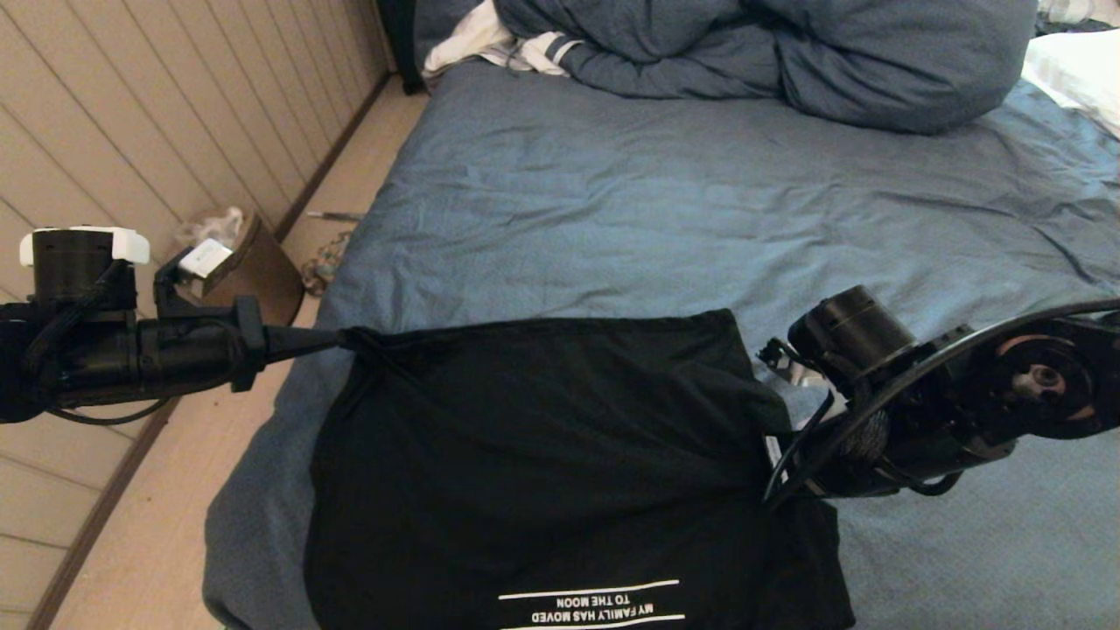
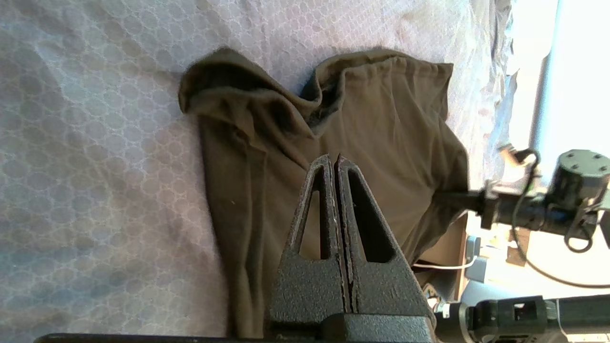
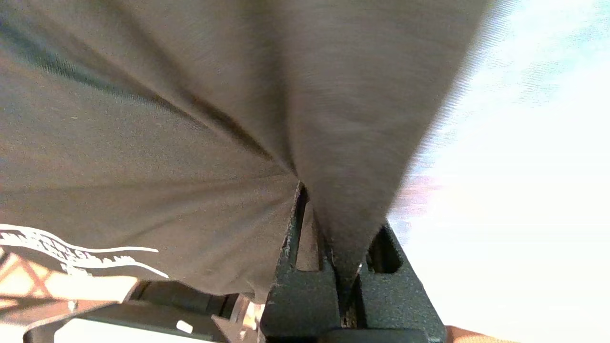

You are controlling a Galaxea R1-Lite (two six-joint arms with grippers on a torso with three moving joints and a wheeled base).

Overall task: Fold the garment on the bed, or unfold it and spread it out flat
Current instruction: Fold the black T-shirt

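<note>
One garment (image 1: 560, 455), one bed (image 1: 700, 219)

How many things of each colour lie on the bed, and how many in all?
Black: 1, the T-shirt, pinched by the left gripper and the right gripper.
Blue: 1, the duvet.
White: 2, the striped clothing and a pillow.
Total: 4 on the bed.

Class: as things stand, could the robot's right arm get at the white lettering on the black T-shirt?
Probably not yet: the right claw is shut on the black T-shirt. The white lettering lies uncovered near it, so letting go would free the way.
</note>
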